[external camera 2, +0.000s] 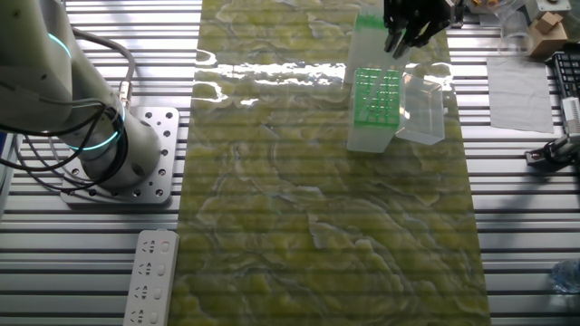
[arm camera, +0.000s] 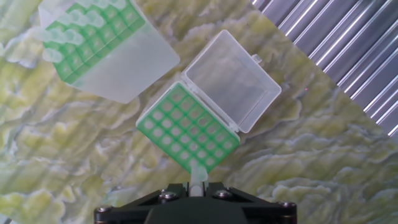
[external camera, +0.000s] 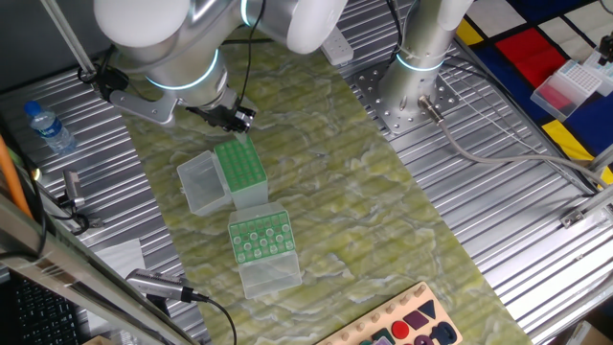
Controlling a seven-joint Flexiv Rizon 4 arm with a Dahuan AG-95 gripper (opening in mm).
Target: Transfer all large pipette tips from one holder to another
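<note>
Gripper point(arm camera: 198, 185) pinching pipette tip point(arm camera: 197, 176) just above empty green rack point(arm camera: 188, 127).

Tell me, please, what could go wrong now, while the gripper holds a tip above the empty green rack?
The tip hangs at the rack's near edge, not clearly over a hole; it may hit the grid and slip from the gripper. The open lid lies right beside the rack, so a sideways move might bump it. The partly filled rack is close, too.

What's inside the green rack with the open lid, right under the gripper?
Its holes look empty. One pipette tip sits in the gripper above the rack; the fingers hide its top.
</note>
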